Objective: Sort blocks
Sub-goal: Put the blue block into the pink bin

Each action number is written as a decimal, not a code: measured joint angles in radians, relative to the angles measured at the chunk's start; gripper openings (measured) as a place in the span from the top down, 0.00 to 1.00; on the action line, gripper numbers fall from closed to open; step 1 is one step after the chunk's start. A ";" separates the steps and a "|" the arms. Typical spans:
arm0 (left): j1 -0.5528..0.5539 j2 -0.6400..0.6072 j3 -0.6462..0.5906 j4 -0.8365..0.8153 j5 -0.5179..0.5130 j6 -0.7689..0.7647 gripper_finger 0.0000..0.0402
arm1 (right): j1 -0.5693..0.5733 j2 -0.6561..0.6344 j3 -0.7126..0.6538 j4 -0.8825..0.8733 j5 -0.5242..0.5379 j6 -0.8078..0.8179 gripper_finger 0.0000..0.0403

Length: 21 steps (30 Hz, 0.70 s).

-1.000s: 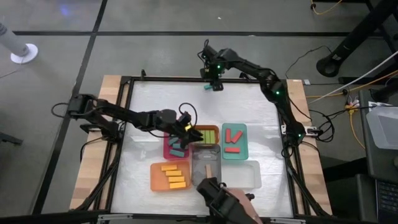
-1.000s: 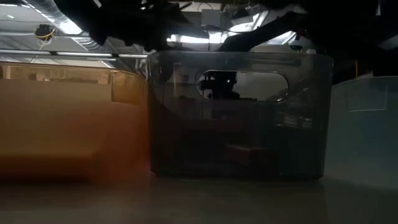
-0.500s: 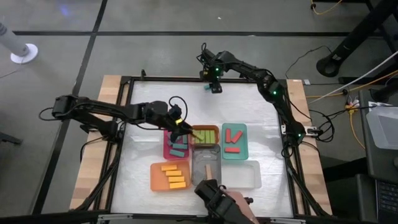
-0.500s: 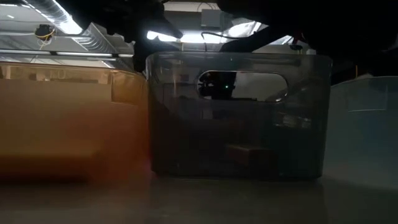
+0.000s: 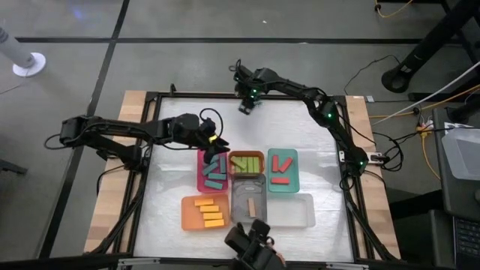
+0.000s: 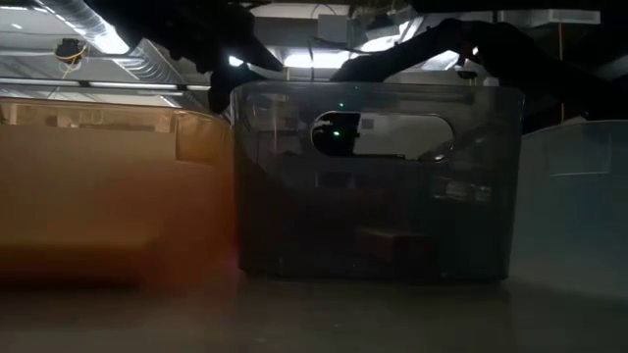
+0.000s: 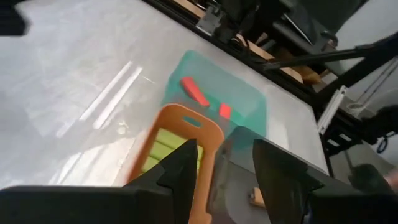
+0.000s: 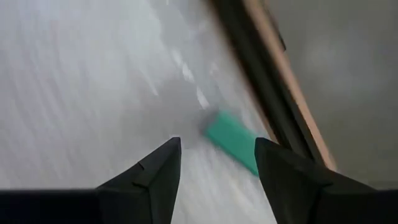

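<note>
One teal block (image 8: 234,142) lies flat on the table beside the far edge frame; in the high view it is a sliver (image 5: 246,110) under my right gripper (image 5: 244,103). My right gripper (image 8: 217,163) is open, with the block just ahead of its fingertips, untouched. My left gripper (image 5: 214,142) hovers at the far edge of the pink tray (image 5: 201,178), open and empty (image 7: 224,167). The other blocks lie in trays: teal (image 5: 214,171), lime green (image 5: 247,162), red (image 5: 282,166), yellow-orange (image 5: 208,213), and one brown (image 5: 252,205).
Six trays are clustered at the table's middle and near side: pink, orange-brown (image 5: 247,154), teal (image 5: 295,180), orange (image 5: 185,214), smoky grey (image 6: 373,186) and clear (image 5: 292,212). A dark object (image 5: 251,241) sits at the near edge. The table frame (image 8: 261,81) runs just past the teal block.
My left gripper has drawn back from over the trays toward the table's left and far side. My right gripper has stayed almost in place at the far edge, over the lone teal block. The dark object at the near edge has moved left.
</note>
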 joint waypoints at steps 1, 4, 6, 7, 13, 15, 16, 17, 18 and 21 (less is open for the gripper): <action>0.009 0.000 0.000 0.000 0.000 -0.001 0.64 | 0.001 0.000 0.000 0.033 -0.001 0.089 0.49; 0.036 0.000 0.000 -0.005 0.000 -0.014 0.64 | -0.002 0.000 0.000 0.097 0.015 0.304 0.49; 0.051 0.000 0.000 -0.015 0.000 -0.023 0.64 | -0.003 0.000 0.000 0.096 0.045 0.405 0.50; 0.056 0.000 0.000 -0.016 -0.001 -0.024 0.64 | -0.004 0.000 0.000 0.086 0.059 0.450 0.51; 0.068 0.000 0.000 -0.016 0.000 0.000 0.64 | -0.001 0.000 0.000 0.075 0.072 0.565 0.70; 0.067 0.000 0.000 -0.016 0.000 0.015 0.64 | 0.000 0.000 0.000 0.100 0.063 0.588 0.78; 0.067 0.000 0.000 -0.016 0.000 0.017 0.64 | 0.000 0.000 0.000 0.105 0.057 0.603 0.82; 0.067 0.000 0.000 -0.016 -0.001 0.017 0.64 | 0.000 0.000 0.000 0.107 0.053 0.620 0.87; 0.067 0.000 0.000 -0.016 0.000 0.017 0.64 | 0.005 0.000 0.000 0.106 0.047 0.632 0.91; 0.067 0.001 0.000 -0.016 0.000 0.017 0.64 | 0.011 0.001 0.000 0.102 0.043 0.647 0.98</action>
